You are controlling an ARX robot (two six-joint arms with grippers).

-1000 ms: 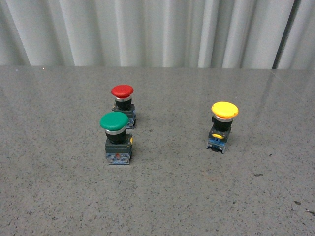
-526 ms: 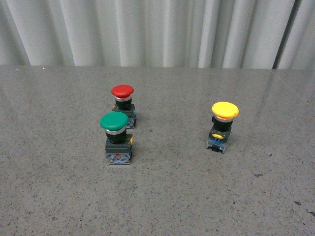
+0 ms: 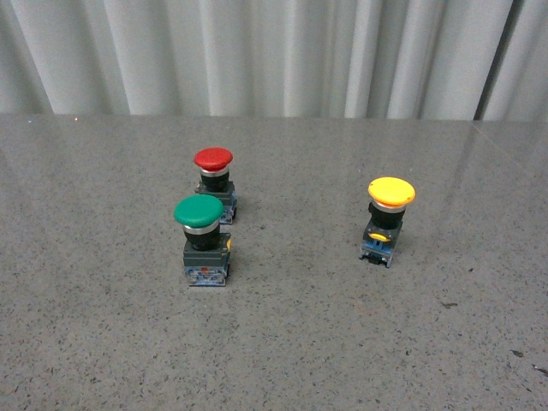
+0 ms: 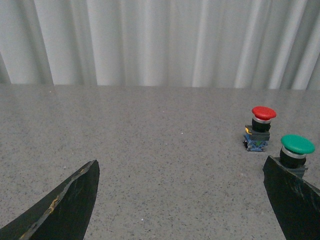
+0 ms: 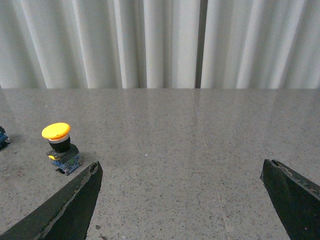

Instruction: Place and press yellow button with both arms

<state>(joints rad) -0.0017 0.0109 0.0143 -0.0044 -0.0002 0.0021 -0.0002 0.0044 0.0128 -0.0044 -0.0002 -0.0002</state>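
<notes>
The yellow button (image 3: pixel 390 219) stands upright on the grey table, right of centre in the front view. It also shows in the right wrist view (image 5: pixel 59 148), just beyond one black finger (image 5: pixel 70 207). Neither arm shows in the front view. My right gripper (image 5: pixel 182 172) is open and empty above bare table. My left gripper (image 4: pixel 181 167) is open and empty, with its fingers (image 4: pixel 65 207) wide apart; the yellow button is out of its view.
A green-capped button (image 3: pixel 203 241) and a red-capped button (image 3: pixel 214 184) stand close together left of centre. In the left wrist view the green-capped button (image 4: pixel 296 150) sits right behind one finger, with the red-capped button (image 4: pixel 260 128) beyond it. White curtains hang behind the table's far edge.
</notes>
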